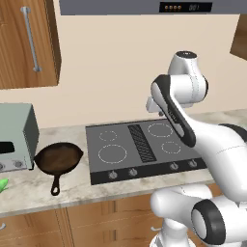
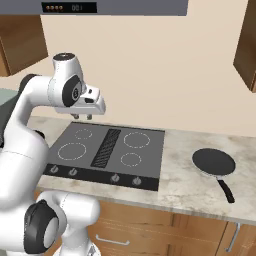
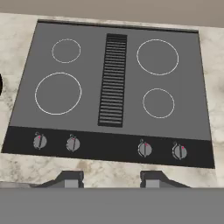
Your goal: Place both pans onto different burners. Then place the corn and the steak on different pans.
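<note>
The dark grey cooktop (image 3: 87, 118) holds four white-ringed burners (image 3: 58, 93) around a ribbed grille (image 3: 113, 81), all bare. A rusty brown skillet (image 1: 59, 158) rests on the counter left of the cooktop, handle toward the front. On the counter to the cooktop's right lies the flatter grey pan (image 2: 214, 162), long handle pointing front-right. The corn (image 1: 2, 185) shows as a green tip at the far left edge. The steak is out of view. My gripper (image 2: 82, 116) hovers high over the cooktop's middle, pointing down. It is open, with nothing between the fingertips (image 3: 72, 179).
A grey toaster oven (image 1: 14, 137) stands on the counter left of the skillet. Several knobs (image 3: 144, 148) line the cooktop's front strip. A range hood (image 1: 144, 6) hangs above, with wooden cabinets (image 1: 29, 43) on both sides. Marble counter (image 2: 180, 175) separates the cooktop from the grey pan.
</note>
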### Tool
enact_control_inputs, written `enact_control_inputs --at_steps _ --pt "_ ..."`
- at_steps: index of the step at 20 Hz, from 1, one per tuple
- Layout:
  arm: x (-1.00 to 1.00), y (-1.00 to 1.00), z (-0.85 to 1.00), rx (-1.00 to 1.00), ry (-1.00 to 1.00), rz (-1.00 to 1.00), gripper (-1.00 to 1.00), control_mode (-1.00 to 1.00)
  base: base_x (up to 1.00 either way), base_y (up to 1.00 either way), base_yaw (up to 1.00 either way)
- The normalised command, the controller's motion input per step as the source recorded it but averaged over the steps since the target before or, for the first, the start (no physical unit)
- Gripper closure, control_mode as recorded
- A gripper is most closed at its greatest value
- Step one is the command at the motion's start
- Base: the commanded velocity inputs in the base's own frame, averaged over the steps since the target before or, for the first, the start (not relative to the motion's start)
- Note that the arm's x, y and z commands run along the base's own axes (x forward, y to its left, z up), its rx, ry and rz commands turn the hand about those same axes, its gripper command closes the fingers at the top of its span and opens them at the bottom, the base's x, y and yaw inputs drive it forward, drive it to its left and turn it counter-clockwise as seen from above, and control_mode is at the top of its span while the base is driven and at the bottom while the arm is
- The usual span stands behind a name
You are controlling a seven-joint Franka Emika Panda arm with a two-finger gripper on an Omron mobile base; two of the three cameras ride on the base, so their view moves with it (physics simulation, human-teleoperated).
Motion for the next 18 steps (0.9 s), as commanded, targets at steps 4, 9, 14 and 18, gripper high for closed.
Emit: enact_control_inputs --at_steps 4,9,14,18 --pt "0.0 -0.32 0.0 0.0 0.0 0.0 -1.0 -1.0 0.0 0.0 0.0" --pt "0.0 -0.74 0.0 -0.01 0.0 0.0 -1.0 -1.0 0.0 0.0 0.0" --pt "-0.03 -0.66 -0.11 -0.04 0.0 0.0 -1.0 -1.0 0.0 0.0 0.0" --pt "-0.12 -0.65 -0.16 0.0 0.05 0.0 -1.0 -1.0 0.0 0.0 0.0"
